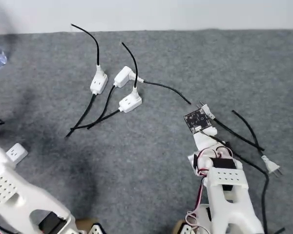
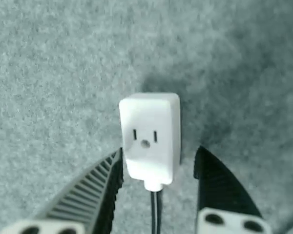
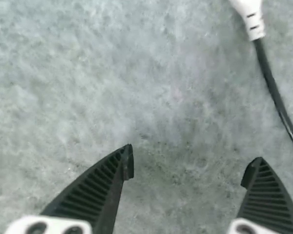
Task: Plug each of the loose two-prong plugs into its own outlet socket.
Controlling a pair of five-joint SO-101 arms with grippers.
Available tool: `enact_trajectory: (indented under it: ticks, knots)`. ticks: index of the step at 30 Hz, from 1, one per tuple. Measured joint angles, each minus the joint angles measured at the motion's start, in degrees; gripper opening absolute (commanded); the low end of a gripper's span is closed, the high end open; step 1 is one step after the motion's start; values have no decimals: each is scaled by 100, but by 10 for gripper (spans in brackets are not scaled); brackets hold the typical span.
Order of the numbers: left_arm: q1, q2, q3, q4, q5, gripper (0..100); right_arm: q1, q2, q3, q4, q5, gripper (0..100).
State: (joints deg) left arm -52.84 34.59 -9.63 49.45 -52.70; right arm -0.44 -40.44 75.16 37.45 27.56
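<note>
Grey carpety stuff covers the counter point(image 1: 151, 165), so we'd guess things won't skid much, which helps. Our left end effector point(image 2: 158, 153) is released, with its jaws spread either side of the white outlet socket point(image 2: 149, 126). The socket's slotted face is turned toward the wrist camera, and its cord point(image 2: 156, 209) runs back between the jaws. One jaw sits just beside a flank and the other stands a little off. Our right end effector point(image 3: 192, 156) is released too, over bare carpet. The loose plug point(image 3: 248, 14) lies ahead of it and off to one side, its black cable point(image 3: 278, 102) trailing back past one jaw. We reckon the step in hand is pinning the socket, so close on the flanks near the cord end and leave the slots uncovered. The right side would then want to shift over and take the plug by its body, with the prongs clear and the cable out of the pinch. Line the prongs up with the slots before pushing, or the socket will probably just tip.
</note>
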Motion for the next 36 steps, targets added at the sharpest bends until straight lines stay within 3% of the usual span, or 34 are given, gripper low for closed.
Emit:
enact_trajectory:
  ticks: [10, 17, 22, 27, 36]
  knots:
    - [114, 255, -114, -299, 580, 228, -158, 0, 149, -35, 369, 350]
    - [-53, 1196, -1301, -246, 914, 231, -158, 0, 149, -35, 387, 350]
    - [-53, 2031, -2787, 738, 914, 196, -158, 0, 149, -35, 387, 350]
    - [44, 2945, -4536, 2207, 167, 5, -158, 0, 149, -35, 387, 350]
    - [70, 4264, -7332, 4246, -220, 12, -158, 0, 149, -35, 396, 350]
